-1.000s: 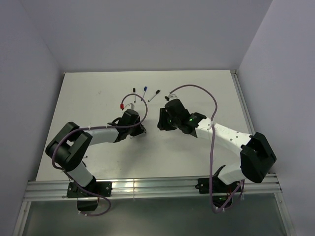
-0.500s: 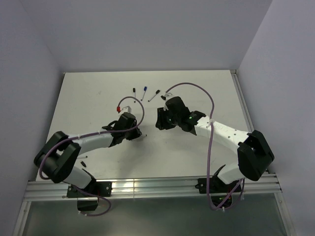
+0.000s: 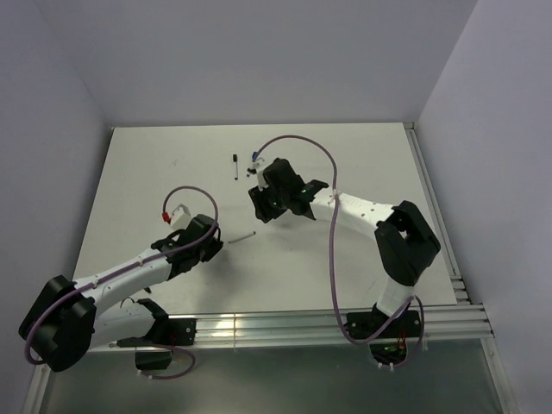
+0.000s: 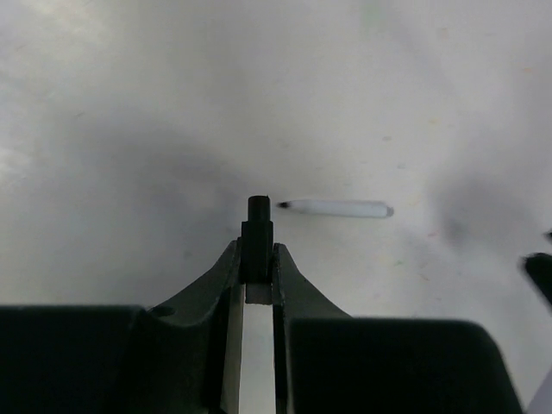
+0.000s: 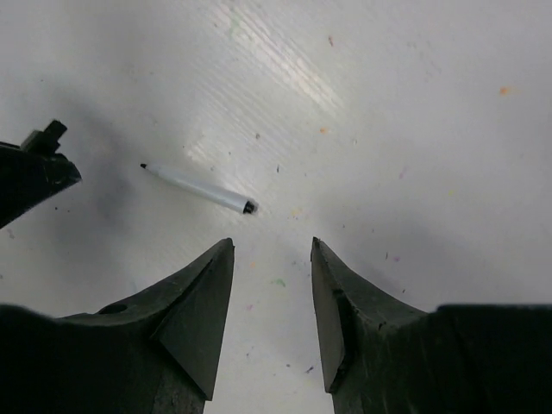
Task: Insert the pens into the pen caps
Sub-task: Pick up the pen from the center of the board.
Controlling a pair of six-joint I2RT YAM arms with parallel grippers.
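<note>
My left gripper [image 4: 257, 248] is shut on a small black pen cap [image 4: 258, 226] that sticks out past its fingertips. Just beyond the cap a white pen [image 4: 336, 208] lies flat on the table, dark tip toward the cap. In the top view this pen [image 3: 243, 236] lies between the left gripper [image 3: 216, 243] and my right gripper [image 3: 256, 207]. The right gripper [image 5: 272, 246] is open and holds nothing, hovering just short of the pen [image 5: 198, 188]. Another pen [image 3: 235, 166] with a black end lies at the back.
A blue-ended pen [image 3: 255, 157] shows partly beside the right arm's cable at the back. The left gripper's tip with the cap [image 5: 43, 142] enters the right wrist view at the upper left. Grey walls close the table [image 3: 371, 172] on three sides.
The left arm has drawn back toward the near left with the cap. The right arm has swung left and its jaws have widened. The white pen now lies on the table between them.
</note>
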